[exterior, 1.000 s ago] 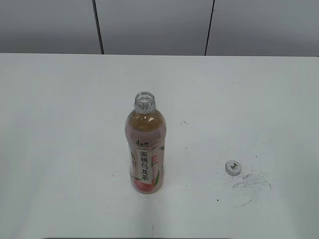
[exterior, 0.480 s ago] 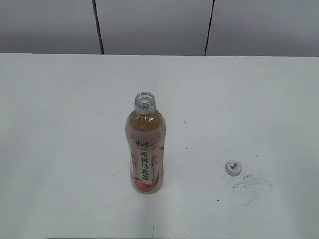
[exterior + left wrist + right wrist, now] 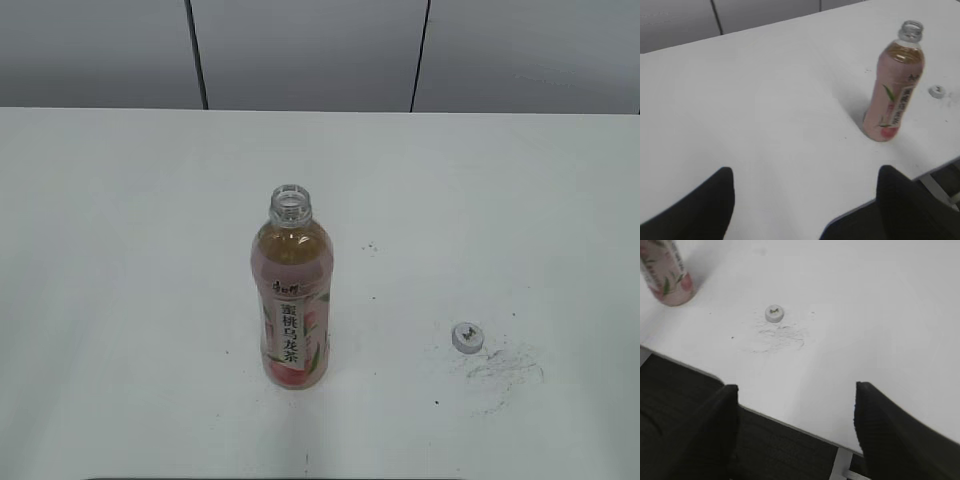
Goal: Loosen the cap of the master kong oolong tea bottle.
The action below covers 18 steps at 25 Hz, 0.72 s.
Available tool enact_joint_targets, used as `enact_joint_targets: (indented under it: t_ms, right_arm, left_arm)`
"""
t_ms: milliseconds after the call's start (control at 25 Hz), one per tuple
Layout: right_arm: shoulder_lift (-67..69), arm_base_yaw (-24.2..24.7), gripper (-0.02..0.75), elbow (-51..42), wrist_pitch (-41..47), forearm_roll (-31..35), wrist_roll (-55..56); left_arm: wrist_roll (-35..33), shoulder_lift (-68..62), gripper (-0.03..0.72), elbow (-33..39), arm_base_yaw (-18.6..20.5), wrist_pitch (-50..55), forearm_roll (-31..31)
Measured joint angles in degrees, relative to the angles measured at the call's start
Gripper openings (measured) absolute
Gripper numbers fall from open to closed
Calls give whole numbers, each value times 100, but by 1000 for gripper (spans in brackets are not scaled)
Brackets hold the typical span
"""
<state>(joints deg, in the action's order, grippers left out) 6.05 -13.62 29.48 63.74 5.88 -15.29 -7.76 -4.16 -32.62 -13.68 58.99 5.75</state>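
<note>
Near the middle of a white worktop stands the master kong oolong tea bottle, upright, its neck open with no cap on it. It is a slim clear bottle of amber tea with a pink peach label and a white vertical strip of dark characters. The cap, small, round and pale with a dark mark on top, lies flat on the worktop well apart from the bottle, off to its right in the exterior view and a little farther from the front edge. Just beside the cap, faint dark scuff marks smudge the surface. Grey wall panels with dark seams run behind the worktop.

Neither arm shows in the exterior view. Each wrist view shows its own hand, the left hand and the right hand, as two dark fingers spread wide, holding nothing, back near the front edge and clear of both bottle and cap.
</note>
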Motion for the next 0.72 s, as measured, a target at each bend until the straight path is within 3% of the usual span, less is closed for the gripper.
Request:
enact_joint_targets:
  t_ms: [160,320,720]
  right_arm:
    - [-412,767,540,0,0,-5,0]
    - [-642,945,540,0,8,-6,0]
    - [-642,951,539,0,1,0,0]
  left_arm:
    - [0,318,521,0,724,-12,0]
    - [0,451,521,11,1131,-10,0]
    - [0,451,521,36,1175,-16,-7]
